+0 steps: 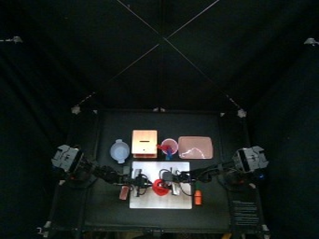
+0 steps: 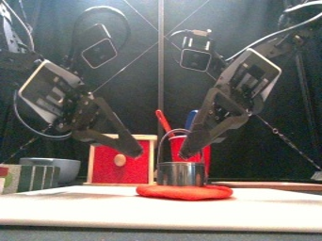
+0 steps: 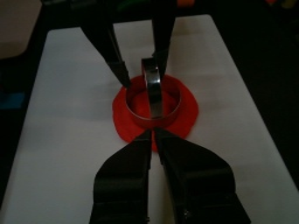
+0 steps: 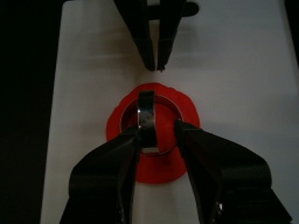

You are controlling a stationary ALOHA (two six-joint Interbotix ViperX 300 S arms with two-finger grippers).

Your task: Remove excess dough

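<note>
The excess dough point(image 2: 185, 192) is a flat bright red blob on the white mat point(image 2: 75, 202). A metal ring cutter point(image 2: 182, 173) stands pressed into its middle. My right gripper point(image 2: 189, 153) reaches down from the right and is open over the ring. My left gripper point(image 2: 138, 149) hangs just left of the ring, shut and empty, with its tips at the dough's edge point(image 3: 155, 140). The dough point(image 3: 158, 109) rings the cutter point(image 3: 152, 92) in the left wrist view. It also shows in the top view point(image 1: 162, 188).
Behind the mat stand a red-faced wooden box point(image 1: 145, 143), a blue-grey bowl point(image 1: 119, 149), a cup of red and blue tools point(image 1: 169, 147) and a pinkish tray point(image 1: 196, 147). A small orange stick point(image 1: 196, 196) lies just off the mat's right side.
</note>
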